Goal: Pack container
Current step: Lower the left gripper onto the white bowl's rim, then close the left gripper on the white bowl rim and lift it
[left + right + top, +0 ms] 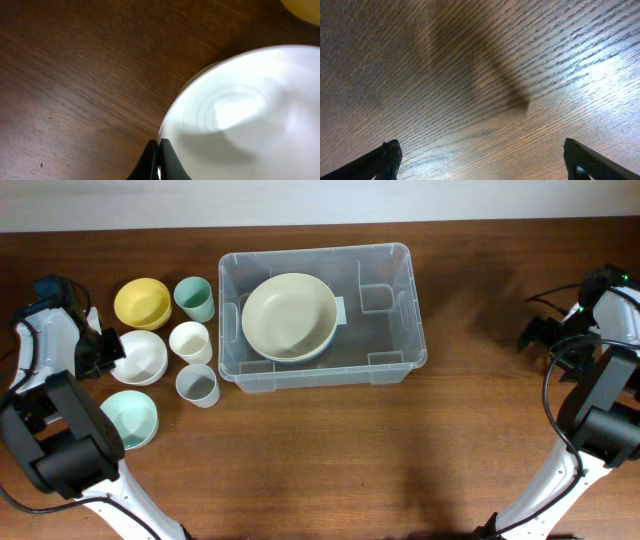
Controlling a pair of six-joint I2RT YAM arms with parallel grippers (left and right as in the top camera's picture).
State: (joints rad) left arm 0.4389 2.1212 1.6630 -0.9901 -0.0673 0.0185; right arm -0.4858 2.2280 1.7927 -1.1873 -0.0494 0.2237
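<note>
The container (388,332) is a large clear bin at the table's middle, with a cream bowl (290,316) inside its left half. My left gripper (112,352) is at the left edge of a white bowl (142,358). In the left wrist view the gripper (159,149) is shut on the thin rim of that white bowl (245,115), one finger inside and one outside. My right gripper (543,333) hovers far right of the container. It is open, and in its wrist view the gripper (480,160) has only bare wood between the fingers.
Left of the container stand a yellow bowl (142,302), a teal cup (195,298), a white cup (190,340), a grey cup (197,385) and a mint bowl (130,418). The yellow bowl (305,10) shows at the left wrist view's corner. Brown wooden tabletop (350,460) all round.
</note>
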